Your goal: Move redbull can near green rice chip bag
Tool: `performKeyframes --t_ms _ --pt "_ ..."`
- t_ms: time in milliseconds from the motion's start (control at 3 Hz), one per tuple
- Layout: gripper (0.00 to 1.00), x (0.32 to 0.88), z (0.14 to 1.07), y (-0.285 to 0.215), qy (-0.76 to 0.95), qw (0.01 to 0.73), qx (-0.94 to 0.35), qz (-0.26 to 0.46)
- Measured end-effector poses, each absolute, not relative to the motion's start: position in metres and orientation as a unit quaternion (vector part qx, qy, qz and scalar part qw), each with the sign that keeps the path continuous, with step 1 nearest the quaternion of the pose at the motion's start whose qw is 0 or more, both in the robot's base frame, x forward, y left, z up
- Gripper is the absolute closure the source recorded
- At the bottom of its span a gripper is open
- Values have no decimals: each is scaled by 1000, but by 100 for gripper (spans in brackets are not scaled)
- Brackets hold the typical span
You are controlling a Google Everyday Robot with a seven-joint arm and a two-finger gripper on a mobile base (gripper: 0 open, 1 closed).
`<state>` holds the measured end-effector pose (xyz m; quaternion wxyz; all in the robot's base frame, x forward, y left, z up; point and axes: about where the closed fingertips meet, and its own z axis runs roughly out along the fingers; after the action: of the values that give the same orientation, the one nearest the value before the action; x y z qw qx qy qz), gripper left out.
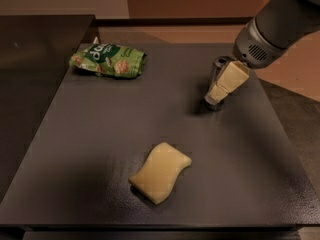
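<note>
Matte black table [100, 149] carries everything. At its right rear hangs the gripper [222, 86]; whether it is clenched or released cannot be told. The green rice chip bag [109, 61] lies at the left rear, the yellow sponge [161, 172] front centre. The redbull can [215, 74] stands upright against the gripper, well apart from the bag. Carrying it upright, behind the sponge, seems wisest. The bag looks closed, and neither container's contents show.

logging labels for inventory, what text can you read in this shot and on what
"da": big white letters on the bag; the rest of the word and the small print are too blurred to read.
Can: no readable text; markings too faint. The pincer is at it, on the right.
Sponge: no text.
</note>
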<state>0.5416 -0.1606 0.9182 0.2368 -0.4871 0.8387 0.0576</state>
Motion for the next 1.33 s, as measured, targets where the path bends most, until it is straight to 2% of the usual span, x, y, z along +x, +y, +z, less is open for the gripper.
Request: performKeyframes --t_ms 1000,1333 --pt "85 547 919 -155 841 236 -478 90" --pt "100 557 930 -143 836 241 -482 103"
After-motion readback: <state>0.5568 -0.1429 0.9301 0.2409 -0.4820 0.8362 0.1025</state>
